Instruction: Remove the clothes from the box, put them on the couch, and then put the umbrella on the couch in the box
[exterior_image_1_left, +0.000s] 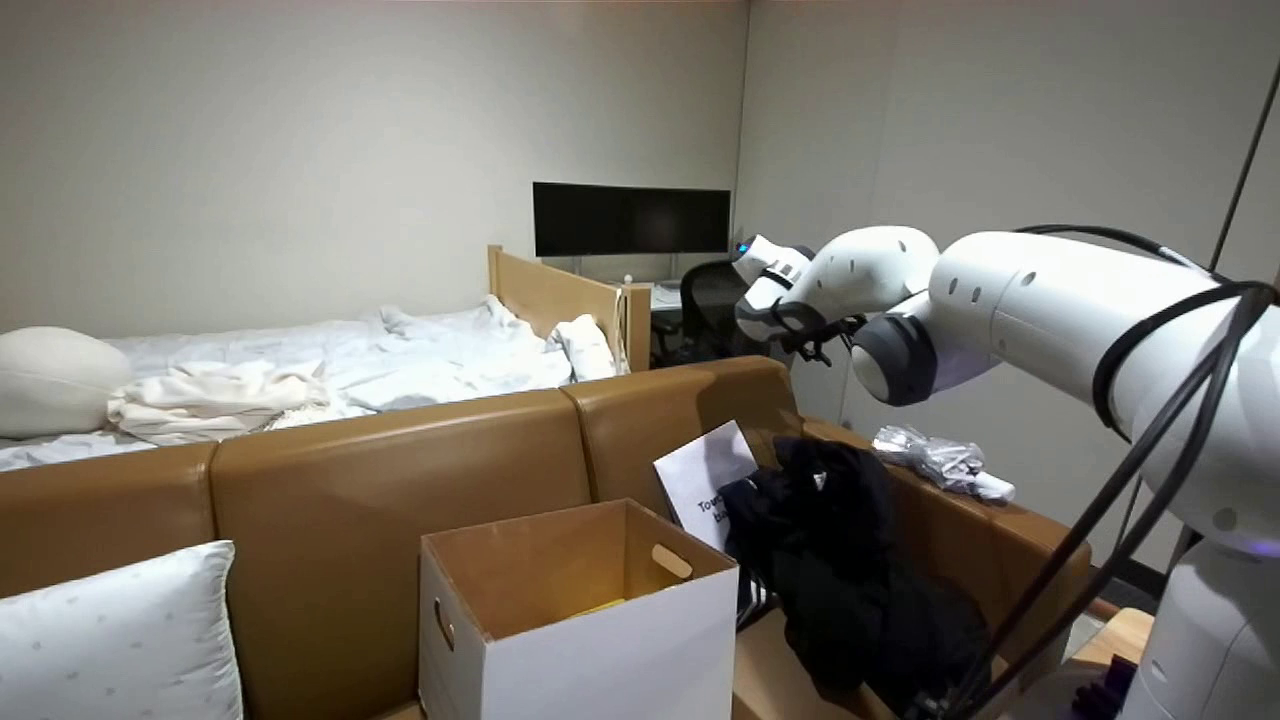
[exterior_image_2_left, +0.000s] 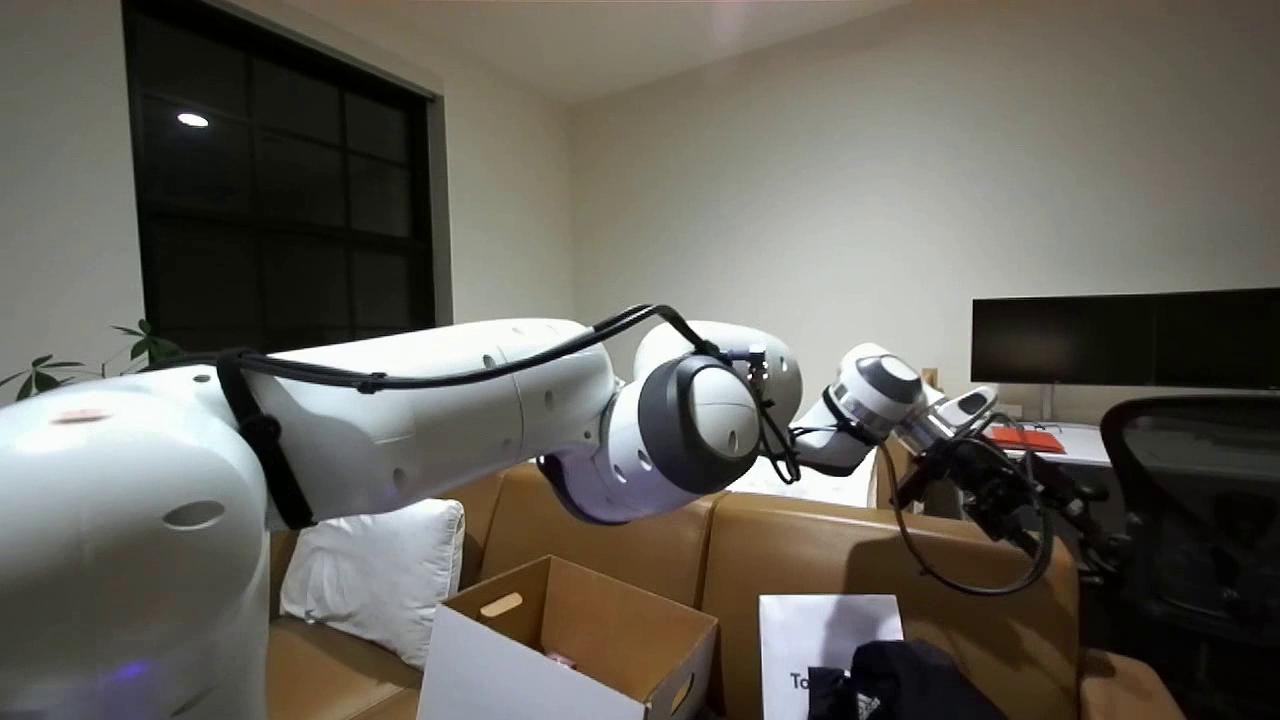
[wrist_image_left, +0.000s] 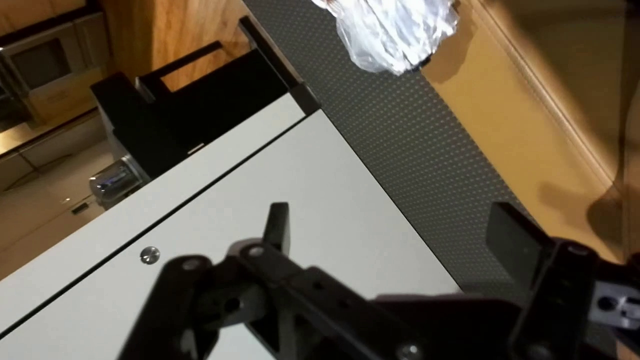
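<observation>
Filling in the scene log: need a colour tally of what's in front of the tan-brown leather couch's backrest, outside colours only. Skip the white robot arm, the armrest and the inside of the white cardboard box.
White: 3 (open cardboard box, square fabric pillow, printed paper sheet)
Black: 1 (bulky heap of soft fabric clothes, counted as one)
Total: 4

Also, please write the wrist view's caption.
Open, empty claw, with what may be the umbrella, wrapped in plastic, on the couch armrest.
</observation>
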